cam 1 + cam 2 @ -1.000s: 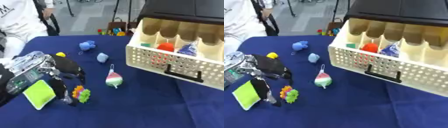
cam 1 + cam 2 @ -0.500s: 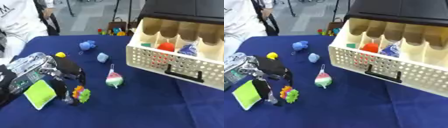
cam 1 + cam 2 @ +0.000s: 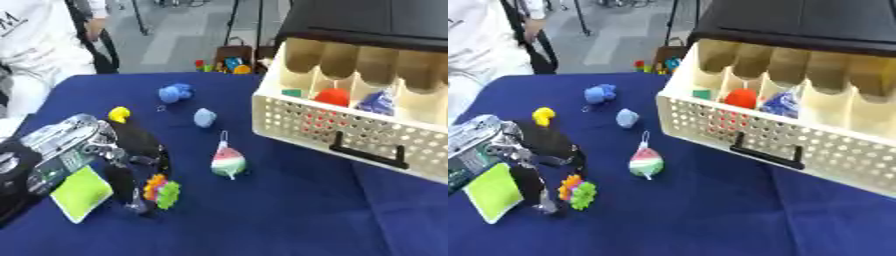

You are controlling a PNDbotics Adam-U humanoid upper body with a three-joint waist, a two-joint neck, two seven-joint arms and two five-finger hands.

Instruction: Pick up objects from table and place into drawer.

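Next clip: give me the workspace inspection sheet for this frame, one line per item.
Surface: blue cloth table.
Job's things: cream perforated drawer open, holding a red thing, a blue thing and a small green one; on the cloth a watermelon-coloured toy, a colourful spiky toy, two blue toys, a yellow toy.
Clutter: green pad by the hand.
Hands: left hand fingers curled down beside the spiky toy, holding nothing seen; right hand not seen.
Cables: nothing seen.
Surroundings: a person in white at far left; small colourful things beyond the table.
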